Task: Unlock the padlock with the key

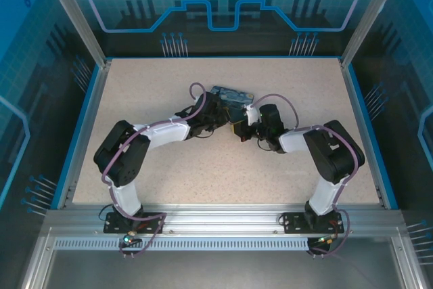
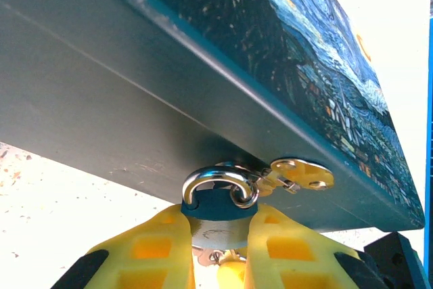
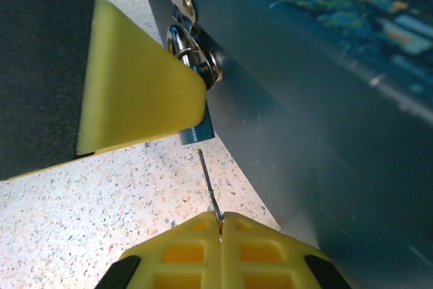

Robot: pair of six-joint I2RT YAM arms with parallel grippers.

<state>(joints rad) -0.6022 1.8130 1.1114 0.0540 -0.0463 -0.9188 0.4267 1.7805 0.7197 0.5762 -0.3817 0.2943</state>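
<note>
left gripper (image 2: pixel 220 228): clamped on padlock (image 2: pixel 215 204)
right gripper (image 3: pixel 221 225): pinched on key (image 3: pixel 208 186), tip near padlock
step: key to be aligned before insertion

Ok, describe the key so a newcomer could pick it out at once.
Find the starry-painted box mid-table, then the right gripper at its grey side wall. The key is the thin dark metal sliver poking from between its shut yellow jaws, far slimmer than the blue-bodied padlock with its silver shackle.

Most of padlock (image 2: pixel 216 211) body hidden between left jaws, keyhole end unseen. Head of key (image 3: pixel 208 184) buried between right jaws.
</note>
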